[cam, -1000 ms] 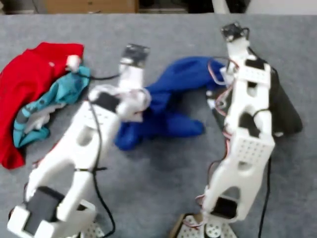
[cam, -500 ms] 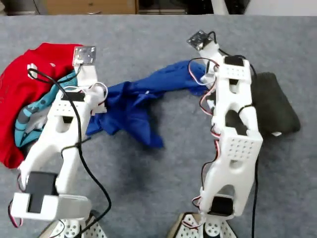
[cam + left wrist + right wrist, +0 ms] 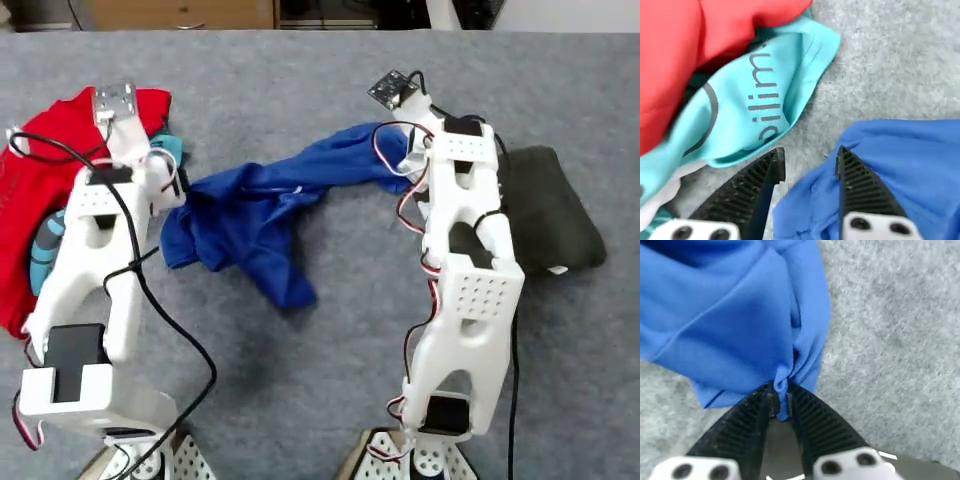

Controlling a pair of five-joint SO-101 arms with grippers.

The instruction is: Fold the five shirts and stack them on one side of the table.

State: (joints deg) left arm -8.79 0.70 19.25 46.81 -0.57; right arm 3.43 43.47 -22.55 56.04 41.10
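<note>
My right gripper [image 3: 781,390] has its fingers pinched tight on a bunched fold of the crumpled blue cotton shirt [image 3: 260,205], which lies stretched across the grey bench [image 3: 300,380] between both arms. Left gripper [image 3: 809,155] fingers stand apart, holding nothing, over the shirt's other edge, just beside a teal printed shirt [image 3: 755,105] lying partly under a red shirt [image 3: 50,170]. A dark folded garment [image 3: 545,210] lies beside the right arm.
</note>
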